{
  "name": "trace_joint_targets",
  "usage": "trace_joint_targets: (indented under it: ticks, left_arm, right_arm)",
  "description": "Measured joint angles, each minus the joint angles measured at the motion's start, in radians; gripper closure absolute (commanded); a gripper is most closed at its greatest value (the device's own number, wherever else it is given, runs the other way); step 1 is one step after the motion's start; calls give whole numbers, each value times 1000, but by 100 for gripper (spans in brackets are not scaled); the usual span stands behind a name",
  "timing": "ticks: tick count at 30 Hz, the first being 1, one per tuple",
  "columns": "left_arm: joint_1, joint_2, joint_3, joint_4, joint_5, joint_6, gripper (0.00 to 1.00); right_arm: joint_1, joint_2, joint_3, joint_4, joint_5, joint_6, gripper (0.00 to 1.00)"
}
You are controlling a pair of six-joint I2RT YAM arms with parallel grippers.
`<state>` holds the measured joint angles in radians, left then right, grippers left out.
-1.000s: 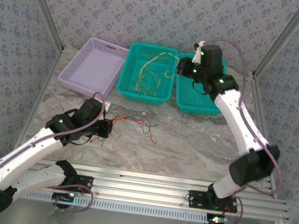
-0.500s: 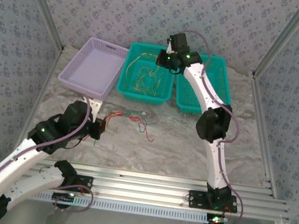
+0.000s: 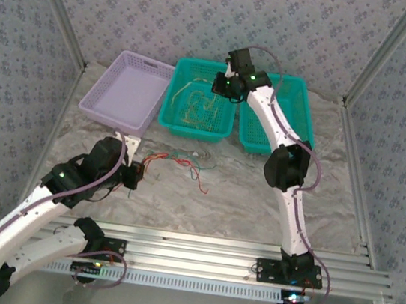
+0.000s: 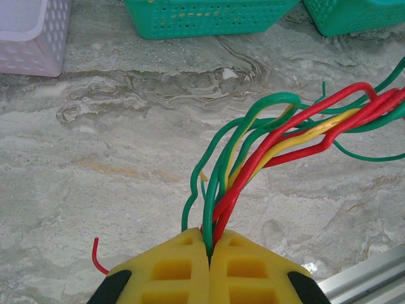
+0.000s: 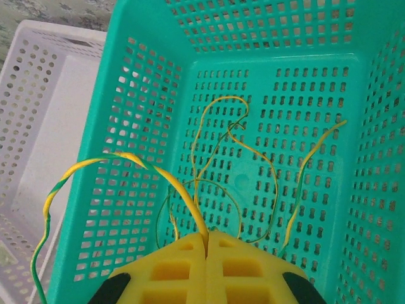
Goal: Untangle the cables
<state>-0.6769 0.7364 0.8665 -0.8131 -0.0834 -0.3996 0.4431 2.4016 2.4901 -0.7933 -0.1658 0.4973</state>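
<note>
Our left gripper (image 4: 209,246) (image 3: 136,175) hangs at about 8 o'clock over the marble table (image 3: 250,196), its yellow pads pressed together on one end of a cable bundle (image 4: 266,149) (image 3: 182,163) of red, green and yellow strands. In the left wrist view the bundle rises from the pads and bends toward 2 o'clock, while a short red end (image 4: 95,252) pokes out at 9 o'clock of them. In the top view we see the bundle held above the table and trailing toward 3 o'clock. At 11 o'clock stands a lilac basket (image 3: 125,88). At 12 o'clock stands the middle teal basket (image 3: 191,130), with loose yellow-green cables (image 3: 194,105) lying on its floor. Our right gripper (image 5: 207,237) (image 3: 221,85) hangs over that basket's 2 o'clock corner, pads closed on a yellow-green cable (image 5: 158,172) that arches toward 10 o'clock and droops across the basket's left wall. Just beside, at 1 o'clock, stands a second teal basket (image 3: 299,113).
</note>
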Motion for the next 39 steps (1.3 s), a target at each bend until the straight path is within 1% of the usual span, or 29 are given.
trace_joint_targets:
  ticks: [1,3,5,6,7,11,15,17,21,23,25,28,31,34,39]
  left_arm:
    - [0,4,0,0,0,0,100]
    - [0,13,0,0,0,3,100]
    - [0,19,0,0,0,7,100]
    - [0,21,-1,0,0,7,100]
    - [0,21,-2,0,0,7,100]
    - [0,24,-2,0,0,7,100]
    - [0,31,-2,0,0,10,100]
    - [0,37,-2,0,1,11,100]
    - [0,43,-2,0,1,11,100]
    - [0,46,-2,0,1,11,100]
    - [0,51,-2,0,0,11,100]
    - [0,57,-2,0,0,11,100]
    - [0,58,-2,0,0,11,100]
    - [0,58,-2,0,5,11,100]
    - [1,58,-2,0,16,14,100]
  right_arm:
    - [0,5,0,0,0,0,94]
    - [0,17,0,0,0,0,92]
    - [0,31,0,0,1,-2,85]
    - [1,39,0,0,2,-6,80]
    - [2,45,0,-2,2,-5,71]
    - [5,52,0,-6,1,-20,64]
    - [9,45,0,-8,1,-37,48]
    - [14,29,-3,-13,6,-51,44]
    - [45,-84,-54,-19,37,-103,37]
    - [72,-195,-130,-3,47,-130,35]
    - [102,-341,-239,32,45,-151,33]
    - [140,-578,-441,124,19,-163,30]
    - [154,-781,-648,228,-28,-166,29]
    - [165,-904,-833,302,-75,-166,29]
    - [207,-976,-1086,357,-146,-167,28]
